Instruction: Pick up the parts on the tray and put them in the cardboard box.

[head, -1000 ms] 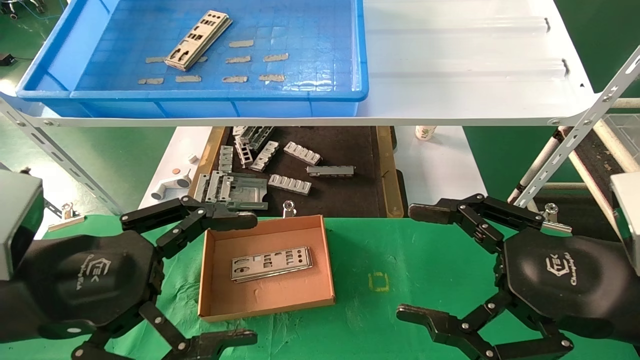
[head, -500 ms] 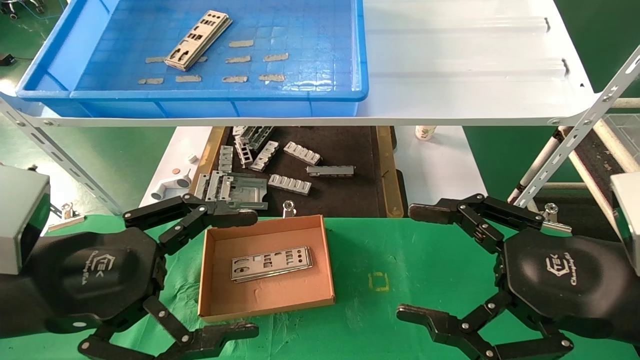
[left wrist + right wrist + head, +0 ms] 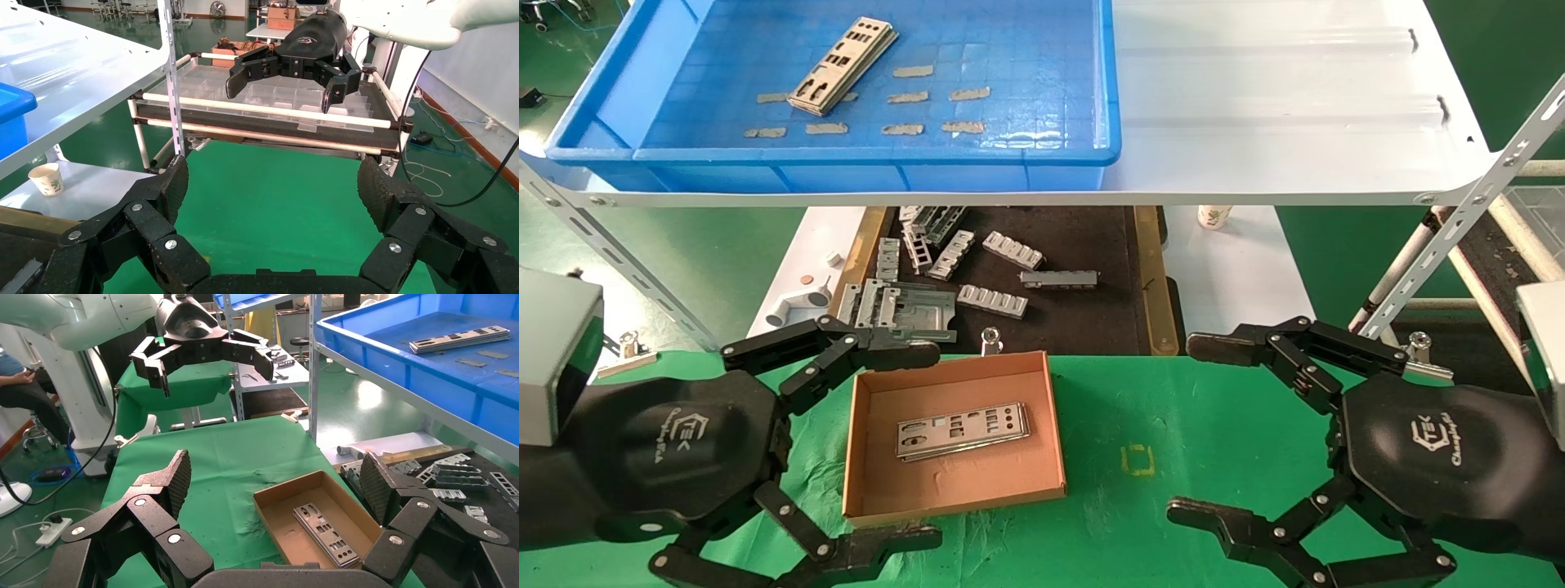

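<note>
left tool [image 3: 928, 445], at the near left of the green worktop [image 3: 1173, 425], stands wide open and holds nothing; one finger reaches over the far-left corner of the cardboard box, the other lies near its near edge. right tool [image 3: 1201, 429], at the near right of the worktop, is likewise spread wide with nothing in it, its fingertips turned toward the box but well apart from it. in the right wrist view the left tool shows farther off above the green cloth.

white shelf [image 3: 1271, 106]: raised above the worktop on slotted metal legs, carrying the tray on its left half.

tray [image 3: 625, 90]: bright blue, shallow, with a grid-patterned floor bearing several tan tape strips [image 3: 903, 96]. one part [image 3: 844, 64], a thin silver plate with punched cut-outs, lies flat and diagonal in the far left-centre of the tray; whether it is one plate or several stacked cannot be told.

black tray [image 3: 1091, 318]: wood-edged, beneath the shelf and beyond the worktop, strewn with grey ribbed brackets [image 3: 993, 300].

cardboard box [image 3: 870, 457]: brown, low-walled, resting on the green worktop between the left tool's fingers. inside it a part in the box [image 3: 963, 429] lies flat near the middle, long side roughly across the box, a second plate edge showing just under it.

paper cup [image 3: 1214, 216]: on the white surface right of the black tray.

yellow square mark [image 3: 1138, 460]: on the cloth, right of the box.
</note>
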{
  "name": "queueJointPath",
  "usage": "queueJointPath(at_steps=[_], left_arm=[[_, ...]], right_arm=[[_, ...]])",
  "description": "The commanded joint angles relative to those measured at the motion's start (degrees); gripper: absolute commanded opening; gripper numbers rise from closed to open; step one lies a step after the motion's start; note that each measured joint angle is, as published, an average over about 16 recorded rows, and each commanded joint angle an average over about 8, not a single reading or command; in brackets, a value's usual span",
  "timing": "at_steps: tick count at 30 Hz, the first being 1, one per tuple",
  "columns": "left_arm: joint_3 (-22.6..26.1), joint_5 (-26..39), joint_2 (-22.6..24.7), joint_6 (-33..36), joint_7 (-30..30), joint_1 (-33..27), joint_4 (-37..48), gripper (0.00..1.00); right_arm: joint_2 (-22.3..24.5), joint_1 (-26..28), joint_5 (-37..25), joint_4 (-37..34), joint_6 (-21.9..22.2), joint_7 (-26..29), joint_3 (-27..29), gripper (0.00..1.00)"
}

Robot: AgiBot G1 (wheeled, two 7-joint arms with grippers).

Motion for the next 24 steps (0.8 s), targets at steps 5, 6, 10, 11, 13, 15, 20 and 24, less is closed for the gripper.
queueJointPath(at_steps=[5,6,10,11,13,15,20,24], left_arm=[[0.0,0.0,0.0,0.0,0.0,0.0,0.1,1.0],[0.0,0.0,0.0,0.0,0.0,0.0,0.1,1.0],[0.0,0.0,0.0,0.0,0.0,0.0,0.1,1.0],[0.0,0.1,0.0,0.0,0.0,0.0,0.1,1.0],[0.1,0.1,0.1,0.0,0.1,0.0,0.1,1.0],[0.1,0.1,0.1,0.0,0.1,-0.1,0.1,1.0],[0.1,0.1,0.1,0.0,0.1,-0.1,0.1,1.0],[0.1,0.1,0.1,0.0,0.1,-0.1,0.1,1.0]], right_arm=[[0.0,0.0,0.0,0.0,0.0,0.0,0.0,1.0],[0.0,0.0,0.0,0.0,0.0,0.0,0.0,1.0],[0.0,0.0,0.0,0.0,0.0,0.0,0.0,1.0],[0.0,0.0,0.0,0.0,0.0,0.0,0.0,1.0],[0.0,0.0,0.0,0.0,0.0,0.0,0.0,1.0],[0.0,0.0,0.0,0.0,0.0,0.0,0.0,1.0],[0.0,0.0,0.0,0.0,0.0,0.0,0.0,1.0],[0.0,0.0,0.0,0.0,0.0,0.0,0.0,1.0]])
